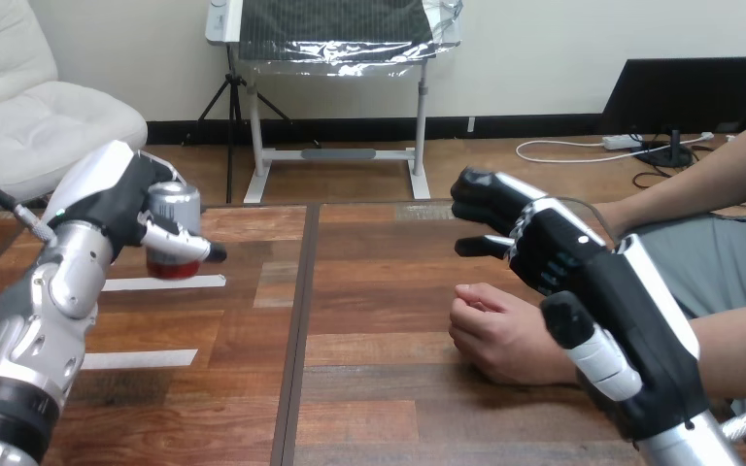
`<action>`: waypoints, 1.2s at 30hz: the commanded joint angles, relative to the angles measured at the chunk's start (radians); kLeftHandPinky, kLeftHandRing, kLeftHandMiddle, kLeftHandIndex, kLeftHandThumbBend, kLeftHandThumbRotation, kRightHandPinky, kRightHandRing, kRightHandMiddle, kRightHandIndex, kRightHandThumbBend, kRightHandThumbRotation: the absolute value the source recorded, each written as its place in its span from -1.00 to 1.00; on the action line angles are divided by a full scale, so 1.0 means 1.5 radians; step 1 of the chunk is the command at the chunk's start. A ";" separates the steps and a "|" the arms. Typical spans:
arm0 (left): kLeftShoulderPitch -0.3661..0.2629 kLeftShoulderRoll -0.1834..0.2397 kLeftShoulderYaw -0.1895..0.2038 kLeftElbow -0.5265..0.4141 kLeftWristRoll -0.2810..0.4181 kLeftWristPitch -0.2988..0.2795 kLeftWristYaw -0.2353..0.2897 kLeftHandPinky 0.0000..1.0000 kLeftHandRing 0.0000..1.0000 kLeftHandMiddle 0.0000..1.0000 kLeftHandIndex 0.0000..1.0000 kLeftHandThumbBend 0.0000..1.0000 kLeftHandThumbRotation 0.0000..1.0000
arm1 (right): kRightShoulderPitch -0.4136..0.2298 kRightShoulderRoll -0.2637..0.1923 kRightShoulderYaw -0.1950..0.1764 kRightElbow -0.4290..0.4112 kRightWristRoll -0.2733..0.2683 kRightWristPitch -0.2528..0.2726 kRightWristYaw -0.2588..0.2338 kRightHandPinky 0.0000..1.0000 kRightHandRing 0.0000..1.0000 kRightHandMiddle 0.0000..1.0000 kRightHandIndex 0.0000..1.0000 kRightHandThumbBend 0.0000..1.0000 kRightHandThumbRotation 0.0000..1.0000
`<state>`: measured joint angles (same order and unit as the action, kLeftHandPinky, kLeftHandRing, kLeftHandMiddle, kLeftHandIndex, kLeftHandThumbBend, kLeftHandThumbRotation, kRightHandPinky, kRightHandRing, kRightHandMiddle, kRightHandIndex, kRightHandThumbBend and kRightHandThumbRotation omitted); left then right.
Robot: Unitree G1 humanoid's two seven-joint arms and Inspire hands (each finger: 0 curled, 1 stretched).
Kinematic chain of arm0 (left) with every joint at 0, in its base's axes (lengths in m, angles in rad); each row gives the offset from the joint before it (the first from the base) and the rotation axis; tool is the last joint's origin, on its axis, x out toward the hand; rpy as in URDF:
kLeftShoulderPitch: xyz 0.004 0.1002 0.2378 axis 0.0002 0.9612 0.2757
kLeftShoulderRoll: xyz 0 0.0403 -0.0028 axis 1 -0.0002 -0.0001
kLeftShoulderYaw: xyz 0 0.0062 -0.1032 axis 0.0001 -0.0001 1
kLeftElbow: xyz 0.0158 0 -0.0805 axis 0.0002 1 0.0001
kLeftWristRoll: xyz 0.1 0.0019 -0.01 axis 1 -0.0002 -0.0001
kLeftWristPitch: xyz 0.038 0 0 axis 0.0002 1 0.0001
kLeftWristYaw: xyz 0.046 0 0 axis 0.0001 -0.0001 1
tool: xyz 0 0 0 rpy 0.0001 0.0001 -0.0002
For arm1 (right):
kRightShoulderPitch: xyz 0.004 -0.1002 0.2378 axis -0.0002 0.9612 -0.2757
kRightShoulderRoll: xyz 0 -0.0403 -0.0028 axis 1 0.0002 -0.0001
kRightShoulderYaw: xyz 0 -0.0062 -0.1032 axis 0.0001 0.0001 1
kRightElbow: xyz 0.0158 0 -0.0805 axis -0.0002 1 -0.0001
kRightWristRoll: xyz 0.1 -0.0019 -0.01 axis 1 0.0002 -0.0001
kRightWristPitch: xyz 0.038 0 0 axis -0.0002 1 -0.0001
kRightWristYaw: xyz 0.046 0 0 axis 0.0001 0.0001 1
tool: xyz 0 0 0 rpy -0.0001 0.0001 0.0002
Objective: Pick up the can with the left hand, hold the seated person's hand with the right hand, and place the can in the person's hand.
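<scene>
My left hand (121,209) is raised over the table's left side and is shut on the can (174,206), a silver can with a red lower band, held upright off the wood. The person's hand (500,333) rests on the table right of centre, loosely curled, knuckles toward me. My right hand (554,248) hangs over the person's wrist with its back up, its fingers (476,189) stretched out to the left past the person's hand. Its thumb (593,349) is in the air well above the wrist; nothing is curled round it.
Two white tape strips (165,282) (141,358) lie on the wooden table (379,388) below the can. The person's other forearm (699,180) reaches in from the upper right edge.
</scene>
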<state>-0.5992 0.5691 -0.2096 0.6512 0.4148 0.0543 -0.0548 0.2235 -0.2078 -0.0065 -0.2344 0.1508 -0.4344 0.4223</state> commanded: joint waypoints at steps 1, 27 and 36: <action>-0.003 0.000 0.033 -0.086 -0.012 0.010 0.001 -0.28 -0.20 -0.10 -0.11 0.57 -1.00 | -0.064 -0.019 -0.023 0.027 -0.023 -0.025 -0.013 0.62 0.78 0.78 0.73 0.95 0.82; 0.057 -0.012 0.072 -0.232 -0.042 0.039 -0.006 -0.31 -0.25 -0.15 -0.14 0.55 -1.00 | -0.164 -0.124 -0.055 0.133 -0.123 -0.022 -0.029 0.71 0.84 0.85 0.81 0.87 0.67; 0.076 -0.017 0.084 -0.266 -0.048 0.032 -0.003 -0.33 -0.27 -0.16 -0.15 0.53 -1.00 | -0.200 -0.169 -0.058 0.169 -0.152 -0.018 -0.026 0.79 0.91 0.92 0.86 0.80 0.60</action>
<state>-0.4576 0.5506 -0.1218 0.3350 0.3506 0.1157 -0.0713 0.0177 -0.4188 -0.0665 -0.0032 -0.0603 -0.4605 0.3970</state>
